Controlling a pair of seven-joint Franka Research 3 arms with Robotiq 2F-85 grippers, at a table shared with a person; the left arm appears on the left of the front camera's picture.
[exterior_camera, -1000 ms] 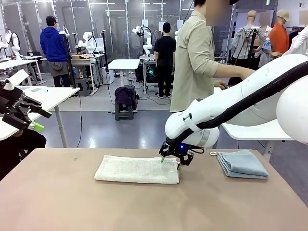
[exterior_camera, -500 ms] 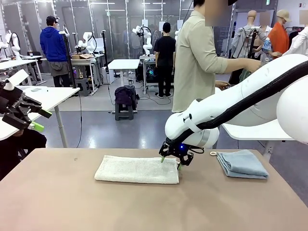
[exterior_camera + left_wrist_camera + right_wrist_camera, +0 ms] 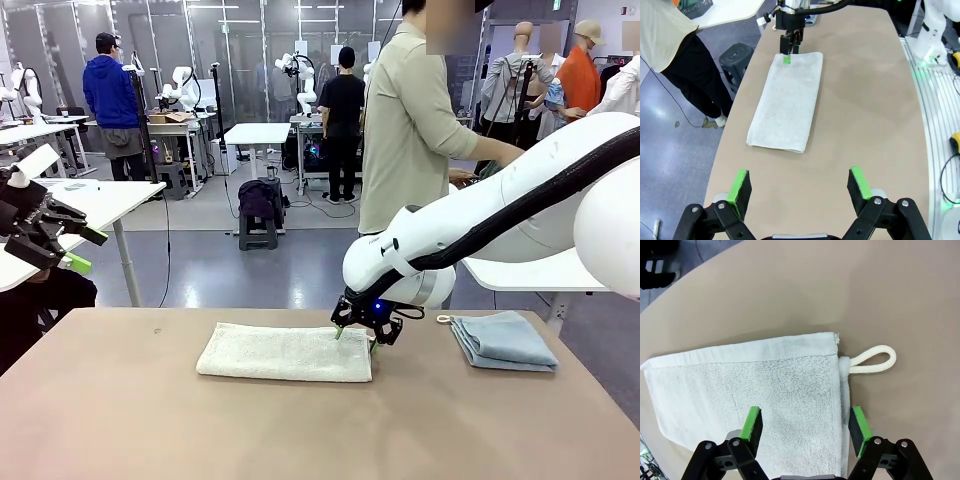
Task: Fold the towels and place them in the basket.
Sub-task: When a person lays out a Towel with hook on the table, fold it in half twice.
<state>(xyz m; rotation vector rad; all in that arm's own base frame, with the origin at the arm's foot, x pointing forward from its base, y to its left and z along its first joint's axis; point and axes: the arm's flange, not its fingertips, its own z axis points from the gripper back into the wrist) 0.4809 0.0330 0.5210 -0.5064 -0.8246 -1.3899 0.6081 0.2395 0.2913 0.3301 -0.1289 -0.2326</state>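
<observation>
On the brown desk (image 3: pixel 120 400) the cream towel (image 3: pixel 285 352) lies folded into a long flat strip near the middle, and a blue-grey towel (image 3: pixel 503 340) sits folded well apart towards the right; both are judged light, soft and limp, liable to sag or unfold if lifted by one layer. At the cream towel's right short edge the right end effector (image 3: pixel 355 338) stands with fingers spread, pinching nothing, while the left end effector (image 3: pixel 87 250) is raised off to the left, likewise spread and empty. The best hold is judged to be that short edge, all layers pinched together beside the corner loop (image 3: pixel 872 360).
</observation>
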